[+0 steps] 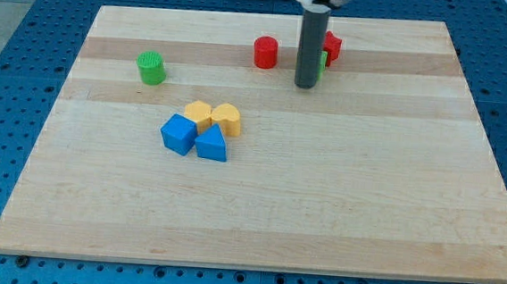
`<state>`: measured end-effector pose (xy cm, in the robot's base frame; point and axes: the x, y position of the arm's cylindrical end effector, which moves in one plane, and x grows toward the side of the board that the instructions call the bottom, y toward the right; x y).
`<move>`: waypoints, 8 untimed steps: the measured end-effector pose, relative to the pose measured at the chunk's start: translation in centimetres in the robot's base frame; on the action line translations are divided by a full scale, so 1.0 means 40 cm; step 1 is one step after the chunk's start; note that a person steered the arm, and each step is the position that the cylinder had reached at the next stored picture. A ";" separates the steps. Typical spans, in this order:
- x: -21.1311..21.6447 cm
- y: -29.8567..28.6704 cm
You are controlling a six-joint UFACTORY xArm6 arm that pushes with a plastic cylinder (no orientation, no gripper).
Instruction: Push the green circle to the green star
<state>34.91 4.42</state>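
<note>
Tip rests near the view's top, well apart from the green circle; the rod carries no claw. Approach is pending. Next move presumably: reposition to the circle's left side, then push rightward toward the green star, mostly hidden behind the rod.

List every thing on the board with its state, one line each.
Tip: on the board, beside the green sliver.
Green circle: alone, view's left.
Red cylinder: standing alone.
Red block: partly hidden behind rod.
Green sliver: mostly hidden.
Yellow blocks: touching.
Blue blocks: touching, against yellows.
</note>
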 end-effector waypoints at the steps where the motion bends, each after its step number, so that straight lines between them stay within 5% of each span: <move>1: 0.000 -0.055; 8: 0.051 -0.646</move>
<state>36.95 -21.41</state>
